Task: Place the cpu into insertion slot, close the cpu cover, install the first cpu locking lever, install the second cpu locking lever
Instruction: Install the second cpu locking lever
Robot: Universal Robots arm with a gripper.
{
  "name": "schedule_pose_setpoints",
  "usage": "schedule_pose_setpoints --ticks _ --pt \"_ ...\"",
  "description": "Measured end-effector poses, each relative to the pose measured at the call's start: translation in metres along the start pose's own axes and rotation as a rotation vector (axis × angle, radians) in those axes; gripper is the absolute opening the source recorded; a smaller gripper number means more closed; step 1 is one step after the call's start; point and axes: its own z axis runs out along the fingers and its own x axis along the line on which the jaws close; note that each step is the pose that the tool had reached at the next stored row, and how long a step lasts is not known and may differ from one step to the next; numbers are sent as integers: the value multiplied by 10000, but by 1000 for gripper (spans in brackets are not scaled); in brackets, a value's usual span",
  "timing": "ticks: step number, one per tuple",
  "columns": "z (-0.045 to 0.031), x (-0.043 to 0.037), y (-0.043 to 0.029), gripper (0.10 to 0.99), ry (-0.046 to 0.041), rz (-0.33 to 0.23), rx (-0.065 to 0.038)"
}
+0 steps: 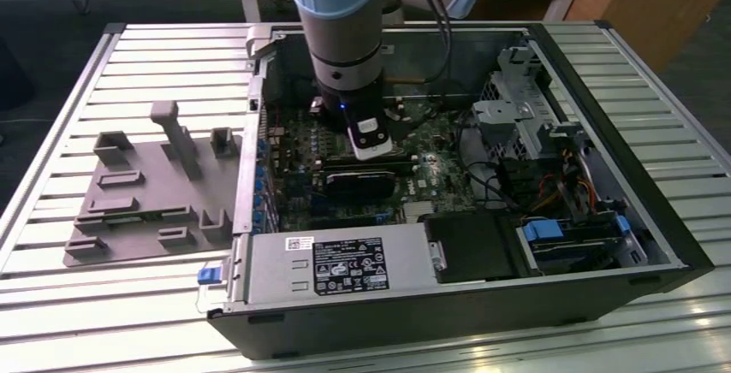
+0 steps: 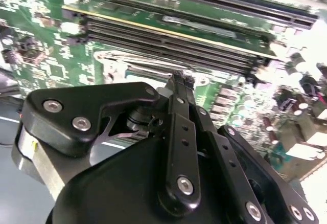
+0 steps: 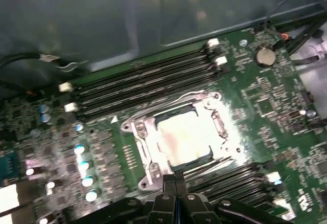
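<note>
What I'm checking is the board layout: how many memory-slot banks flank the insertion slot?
2. One bank lies between the insertion slot and the case wall; the other bank lies opposite, by the gripper, which may hide part.

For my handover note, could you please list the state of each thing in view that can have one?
cpu: seated in the insertion slot, silvery top facing up.
insertion slot: occupied by the chip.
cpu cover: down flat around the chip.
end effector: fingers together, holding nothing, right at the socket's edge.
computer case: side open, motherboard exposed.
memory slots: one holds a memory module, the others look empty.
</note>
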Motion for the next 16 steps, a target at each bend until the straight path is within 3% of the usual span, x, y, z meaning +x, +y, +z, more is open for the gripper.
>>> schedule_pose_setpoints --ticks 5,6,10,13,16 --pt "13 -74 38 102 2 1 17" --pt "18 -123 127 102 -42 -19 243" --pt "-6 -116 160 102 -75 -34 334" --pt "0 -109 186 102 -118 -51 458" --pt "4 -112 203 102 -124 -52 475"
